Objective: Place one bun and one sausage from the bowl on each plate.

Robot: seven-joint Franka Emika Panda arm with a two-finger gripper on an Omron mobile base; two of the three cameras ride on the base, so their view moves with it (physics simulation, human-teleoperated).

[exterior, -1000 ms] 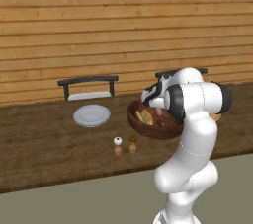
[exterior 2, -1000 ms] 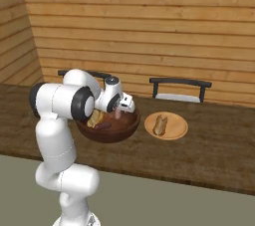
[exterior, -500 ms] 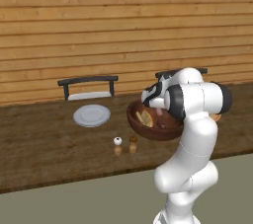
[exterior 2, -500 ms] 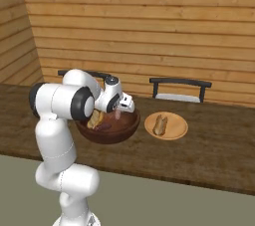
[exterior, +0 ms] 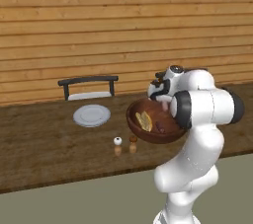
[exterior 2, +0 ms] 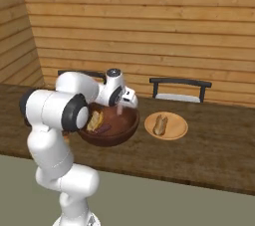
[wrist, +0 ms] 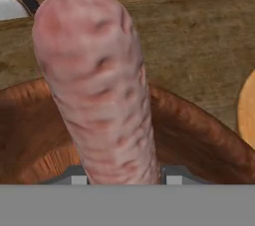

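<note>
Sausage (wrist: pixel 102 85): pinkish, mottled, wrinkly cylinder with rounded end, clamped between gripper (wrist: pixel 122 172) fingertips, long axis running straight out from the hand, above bowl (exterior: pixel 154 121) interior. Bowl: deep, round, dark reddish wood, bun (exterior: pixel 145 121) inside. Arm bent forward over bowl rim, hand angled down. Plate (exterior: pixel 92 115) pale, flat, well left.

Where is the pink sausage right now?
The sausage stands between the gripper's fingers in the hand view, held just above the wooden bowl. In the right base view it hangs over the bowl, left of the tan plate.
</note>
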